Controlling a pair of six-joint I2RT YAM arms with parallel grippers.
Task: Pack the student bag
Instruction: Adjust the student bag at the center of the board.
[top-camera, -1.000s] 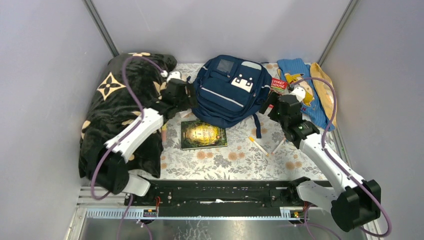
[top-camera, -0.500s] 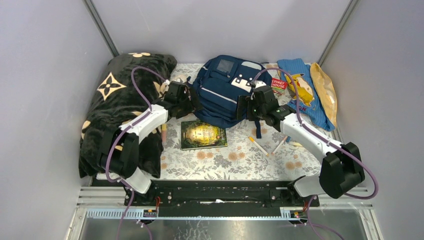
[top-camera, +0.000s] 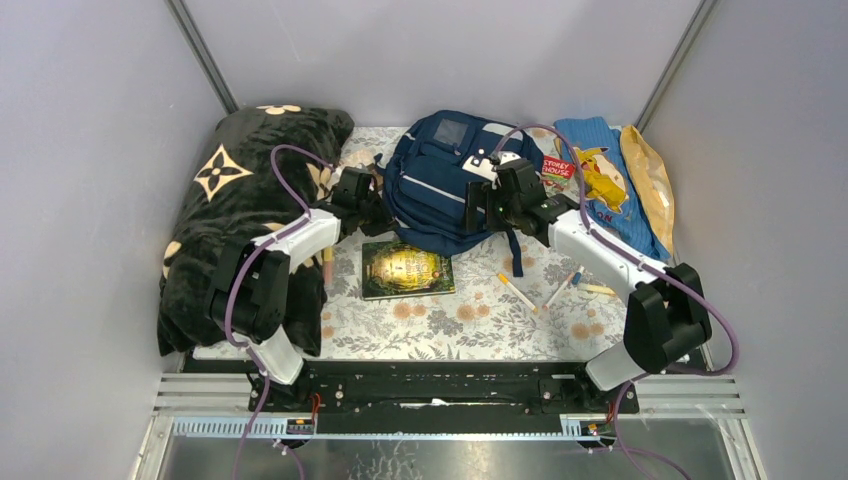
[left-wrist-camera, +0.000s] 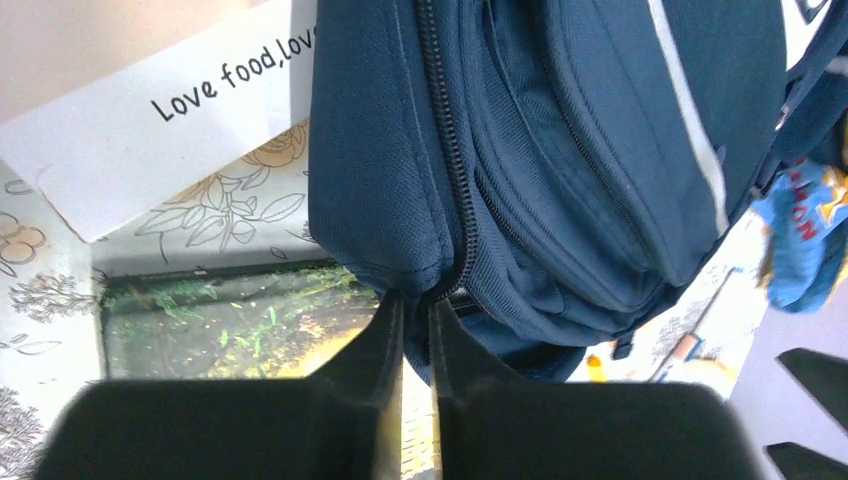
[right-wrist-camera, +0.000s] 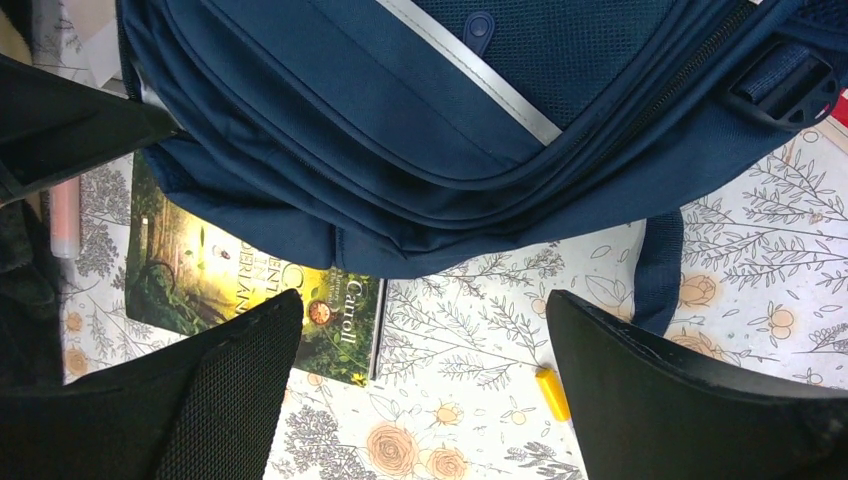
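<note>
Navy student bag, soft woven fabric, slumps at the back-centre of the floral mat, with a glossy rectangular book at its near edge. Right gripper hangs over the hem, jaws spread wide. Left gripper pinches the bag's zip-seam corner.

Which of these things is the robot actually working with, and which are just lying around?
In the job: student bag; left gripper, closed on its zip seam; right gripper, open, close to it.
Lying about: book and pens (perhaps for packing later); black blanket; light-blue cloth.
</note>
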